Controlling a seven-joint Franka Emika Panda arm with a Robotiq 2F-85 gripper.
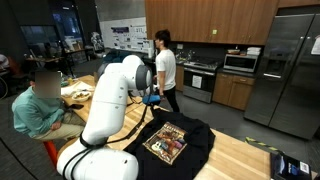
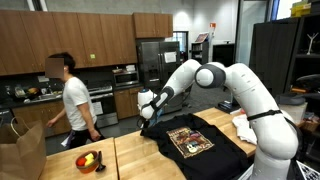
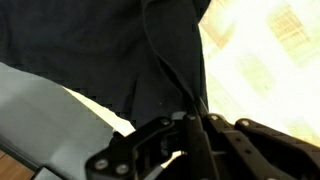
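The gripper (image 3: 197, 120), dark against the dark shirt (image 3: 90, 50), is cropped by the wrist view's lower edge (its jaws pinch cloth). In both exterior views it's too small to read.

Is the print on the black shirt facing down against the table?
No, the black shirt lies on the table with its print facing up.

No text could be read, square multicoloured print (image 2: 190, 139) on the black fabric T-shirt (image 1: 198, 138) was too small and blurred to make out, pale paper posters (image 1: 122, 34) on the far wall showed only illegible marks
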